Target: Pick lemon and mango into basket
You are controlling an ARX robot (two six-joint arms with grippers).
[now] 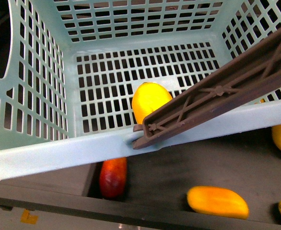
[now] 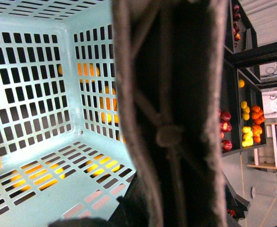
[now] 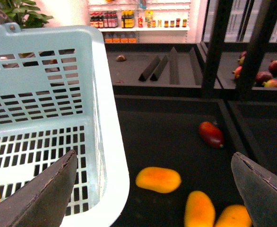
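Your light turquoise slotted plastic basket (image 1: 59,153) fills the front view, its near rim above the dark display shelf (image 1: 217,163). The brown ribbed swing handle (image 1: 217,91) lies slanted across that rim. Your right gripper (image 3: 152,156) gapes wide over the shelf beside the basket. The handle blocks the left wrist view, so I can't tell the left gripper's grip. A smooth yellow rounded fruit (image 1: 150,100) sits on the basket floor. Outside on the shelf lie an orange-yellow mango (image 1: 217,201) and a red mango (image 1: 113,177).

Right claw (image 3: 153,155), jaws wide apart

Light: bright, even | left wrist: handle (image 2: 171,118) blurred — too close
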